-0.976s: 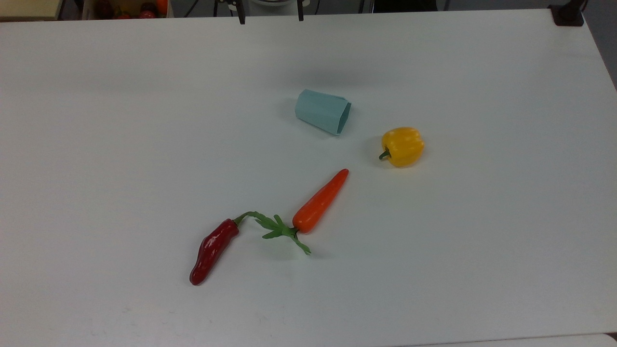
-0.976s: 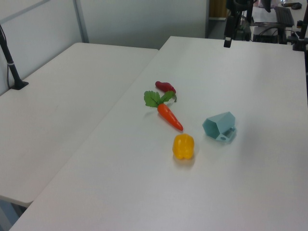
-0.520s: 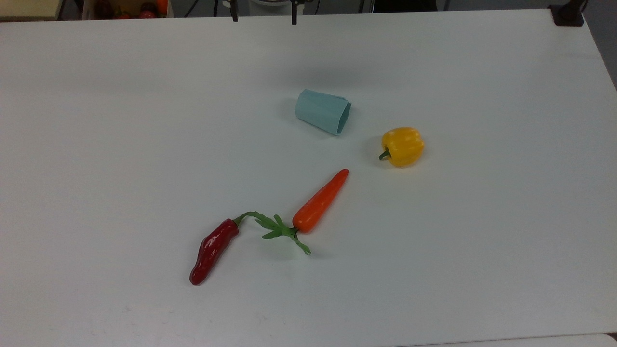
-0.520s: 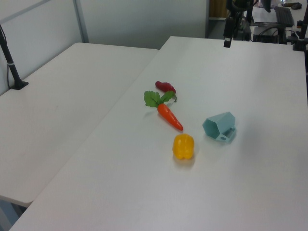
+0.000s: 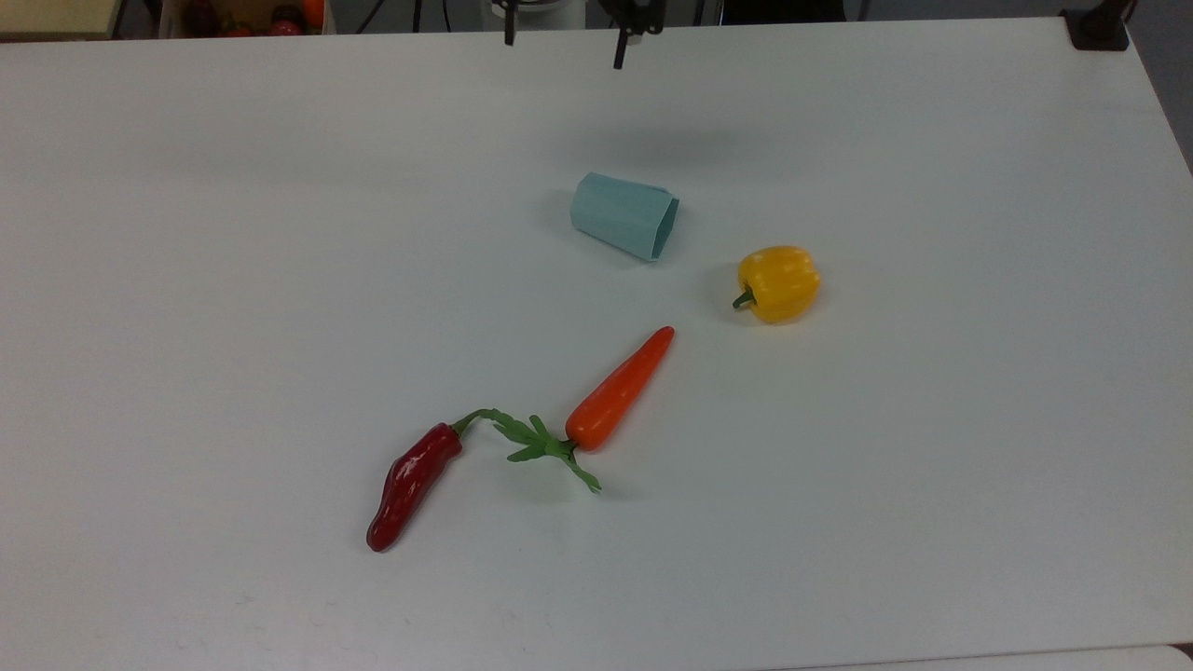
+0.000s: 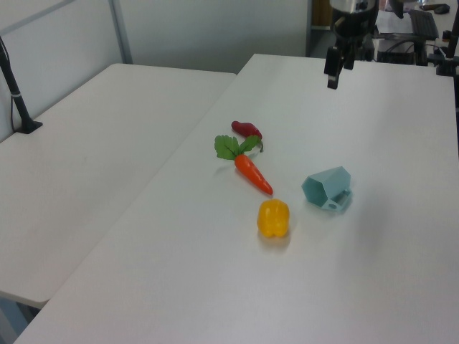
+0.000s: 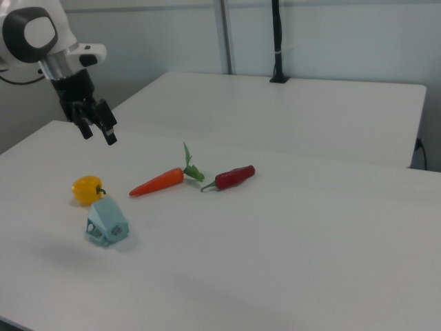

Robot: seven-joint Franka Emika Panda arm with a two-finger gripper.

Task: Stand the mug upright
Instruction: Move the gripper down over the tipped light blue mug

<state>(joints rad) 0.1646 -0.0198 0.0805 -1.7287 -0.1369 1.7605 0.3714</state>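
Pale teal mug (image 5: 623, 216) lies on its side mid-table (image 5: 186, 233), rim toward yellow bell pepper (image 5: 778, 282) nearby, handle resting on the table in left view. Carrot (image 5: 620, 389) & red chili (image 5: 410, 485) lie further off. Gripper (image 5: 562, 42) hangs above table's far edge w/ fingers spread, holding nothing, well apart from mug.
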